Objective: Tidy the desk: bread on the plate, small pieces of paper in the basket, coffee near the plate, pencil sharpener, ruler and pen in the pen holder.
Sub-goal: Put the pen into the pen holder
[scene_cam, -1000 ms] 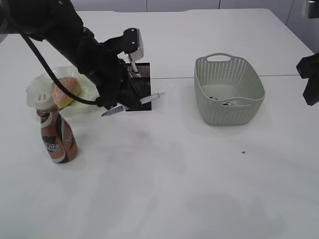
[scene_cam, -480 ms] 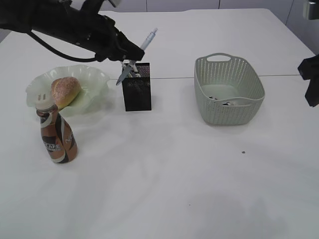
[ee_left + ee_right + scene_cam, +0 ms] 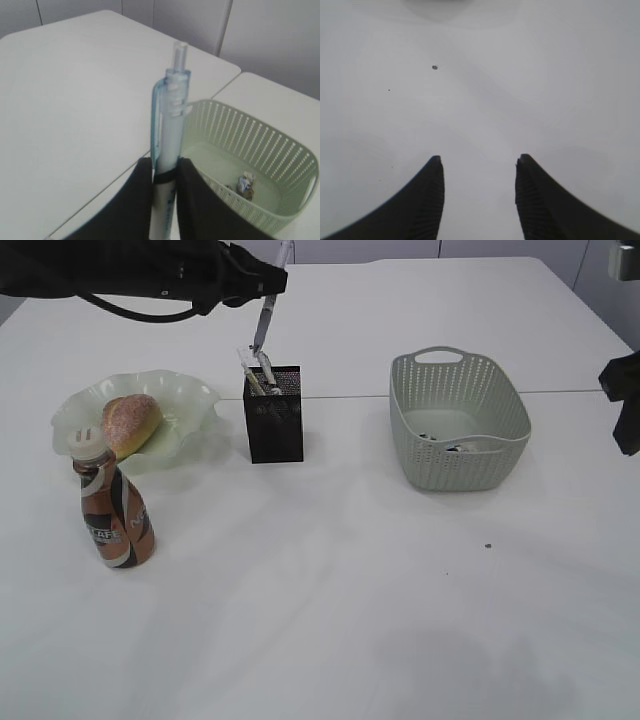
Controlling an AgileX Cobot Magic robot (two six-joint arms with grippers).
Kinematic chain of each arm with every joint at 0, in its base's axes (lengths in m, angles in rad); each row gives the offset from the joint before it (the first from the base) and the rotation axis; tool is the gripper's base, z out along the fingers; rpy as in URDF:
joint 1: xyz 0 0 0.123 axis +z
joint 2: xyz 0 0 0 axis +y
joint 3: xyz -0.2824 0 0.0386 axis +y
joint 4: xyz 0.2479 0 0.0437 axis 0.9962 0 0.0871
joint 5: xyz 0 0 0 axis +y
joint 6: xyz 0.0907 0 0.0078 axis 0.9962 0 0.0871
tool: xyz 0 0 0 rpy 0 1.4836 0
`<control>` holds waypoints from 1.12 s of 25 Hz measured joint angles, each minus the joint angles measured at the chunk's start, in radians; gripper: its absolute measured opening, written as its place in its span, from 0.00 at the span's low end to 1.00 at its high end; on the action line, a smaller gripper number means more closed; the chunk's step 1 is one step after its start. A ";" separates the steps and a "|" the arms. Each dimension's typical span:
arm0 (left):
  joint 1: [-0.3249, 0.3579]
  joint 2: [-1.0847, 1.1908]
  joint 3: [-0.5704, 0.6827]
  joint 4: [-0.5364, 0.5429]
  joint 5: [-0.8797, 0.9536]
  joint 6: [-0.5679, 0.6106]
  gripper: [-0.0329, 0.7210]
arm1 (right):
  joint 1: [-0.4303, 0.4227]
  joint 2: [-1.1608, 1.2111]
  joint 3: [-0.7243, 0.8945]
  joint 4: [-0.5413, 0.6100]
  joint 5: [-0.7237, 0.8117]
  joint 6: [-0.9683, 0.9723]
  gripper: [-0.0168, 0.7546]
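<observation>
On the desk (image 3: 330,600) the pen holder (image 3: 274,414) is the target: above it the left pincer (image 3: 262,280) clamps the pen (image 3: 266,312) near-upright, tip down, apparently for insertion, while the right pincer (image 3: 477,197), far right, hangs spread and empty.

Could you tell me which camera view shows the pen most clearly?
The left wrist view: the pen fills the frame upright, clip and clicker sharp, pinched by the left gripper. The exterior view shows it small, hanging above the pen holder, its upper part against the arm. The right wrist view shows only bare table and its own open gripper.
</observation>
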 joint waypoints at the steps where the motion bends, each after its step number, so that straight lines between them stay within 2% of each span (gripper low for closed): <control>1: 0.000 0.002 0.000 -0.037 -0.005 0.026 0.17 | 0.000 0.000 0.000 0.000 0.000 0.000 0.47; 6: 0.000 0.033 0.000 -0.216 -0.020 0.125 0.17 | 0.000 0.000 0.000 0.000 0.002 0.000 0.47; 8: 0.000 0.049 0.002 -0.253 -0.024 0.162 0.17 | 0.000 0.000 0.000 -0.010 0.002 0.000 0.47; 18: -0.006 0.119 0.002 -0.275 -0.030 0.258 0.17 | 0.000 0.000 0.000 -0.032 0.002 0.000 0.47; 28: -0.006 0.171 0.002 -0.275 -0.030 0.304 0.17 | 0.000 0.000 0.000 -0.039 0.002 0.000 0.47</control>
